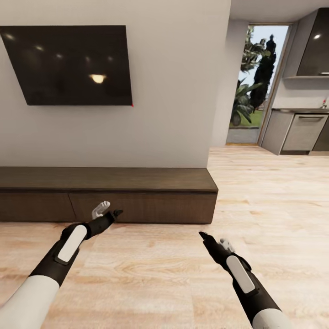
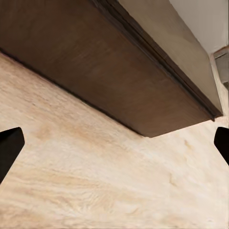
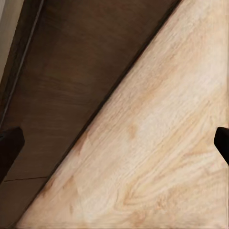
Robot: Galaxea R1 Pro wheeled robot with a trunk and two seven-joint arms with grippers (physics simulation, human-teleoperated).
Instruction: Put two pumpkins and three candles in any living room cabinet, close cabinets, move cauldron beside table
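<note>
The long dark cabinet (image 1: 108, 194) runs along the wall under the black TV (image 1: 68, 64), all its flat fronts flush and shut, with pale wood floor (image 1: 151, 274) in front. The left gripper (image 1: 108, 211) hangs just before a front with its jaws spread wide and empty, and the right gripper (image 1: 211, 241) hovers over the floor, likewise parted and empty. With no handles, I'd guess opening means hooking a fingertip into the thin seam, though it's hard to see clearly.
</note>
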